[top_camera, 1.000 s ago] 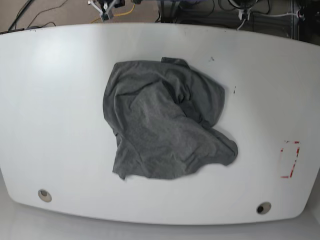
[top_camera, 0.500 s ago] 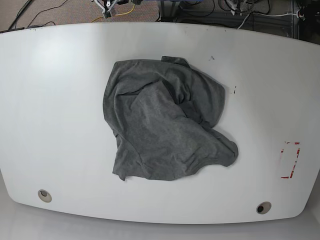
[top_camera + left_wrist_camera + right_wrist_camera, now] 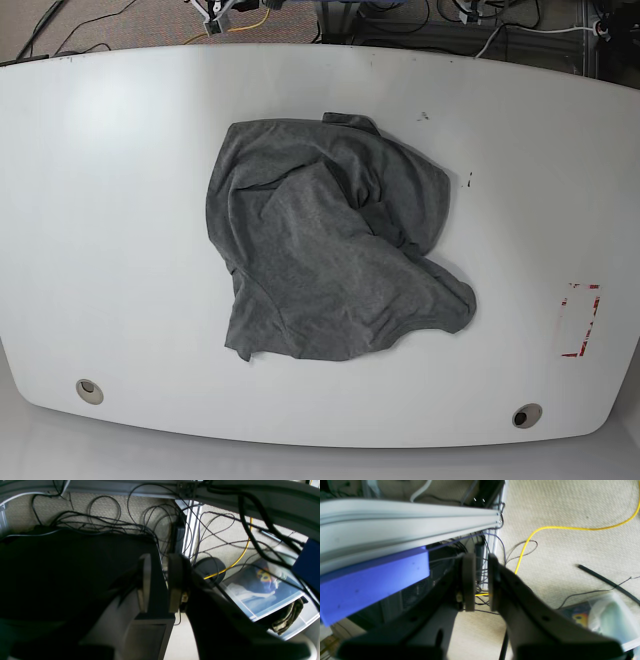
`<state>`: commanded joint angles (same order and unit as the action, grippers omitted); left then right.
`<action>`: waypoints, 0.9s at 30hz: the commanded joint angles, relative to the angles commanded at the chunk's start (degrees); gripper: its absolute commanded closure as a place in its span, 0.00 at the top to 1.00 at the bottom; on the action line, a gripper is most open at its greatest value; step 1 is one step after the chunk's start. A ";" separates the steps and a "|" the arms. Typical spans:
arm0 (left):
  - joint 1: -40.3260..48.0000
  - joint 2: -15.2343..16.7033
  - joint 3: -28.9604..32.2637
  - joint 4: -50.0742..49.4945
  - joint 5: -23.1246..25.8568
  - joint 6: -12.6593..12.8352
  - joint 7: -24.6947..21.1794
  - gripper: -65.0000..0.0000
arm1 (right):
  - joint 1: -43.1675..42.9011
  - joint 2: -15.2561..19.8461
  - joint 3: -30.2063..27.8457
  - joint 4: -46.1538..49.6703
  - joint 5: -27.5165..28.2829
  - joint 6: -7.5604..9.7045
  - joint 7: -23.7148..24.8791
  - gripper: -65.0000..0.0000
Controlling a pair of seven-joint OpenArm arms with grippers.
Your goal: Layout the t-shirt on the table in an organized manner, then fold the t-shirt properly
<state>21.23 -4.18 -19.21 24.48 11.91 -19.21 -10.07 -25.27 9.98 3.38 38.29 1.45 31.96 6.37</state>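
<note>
The dark heather-grey t-shirt [image 3: 330, 250] lies crumpled in a heap at the middle of the white table [image 3: 110, 200], with folds and a sleeve bunched on its right side. Neither gripper is over the table. My left gripper [image 3: 160, 585] hangs behind the table above floor cables, its jaws nearly together and empty. My right gripper [image 3: 480, 582] hangs beside the table's rail over the carpet, its jaws also nearly together and empty. Only the tips of both arms show at the base view's top edge.
A red tape rectangle [image 3: 580, 320] marks the table's right side. Grommet holes sit at the front left [image 3: 89, 390] and front right [image 3: 526, 415]. Behind the table are cables, a yellow cable [image 3: 570, 527], a blue block [image 3: 370, 580] and a clear bin [image 3: 270, 592].
The arm parts at the top edge of the base view have drawn further out of view. The t-shirt has not moved.
</note>
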 joint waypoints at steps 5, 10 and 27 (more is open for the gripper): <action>1.23 0.00 0.00 0.00 0.00 0.00 -1.93 0.17 | -1.41 -0.09 0.00 0.09 0.09 0.00 0.18 0.12; 2.02 0.00 -0.53 0.09 0.00 0.00 -2.11 0.17 | -1.76 -0.18 0.09 0.09 0.09 0.00 0.26 0.12; 9.23 0.44 -4.75 13.45 0.35 0.00 -2.90 0.17 | -6.68 -0.26 0.09 8.00 0.09 -0.35 -0.18 0.01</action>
<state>30.46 -3.74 -23.96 37.93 12.26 -19.21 -12.97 -31.96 9.71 3.47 46.29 1.54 31.60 6.20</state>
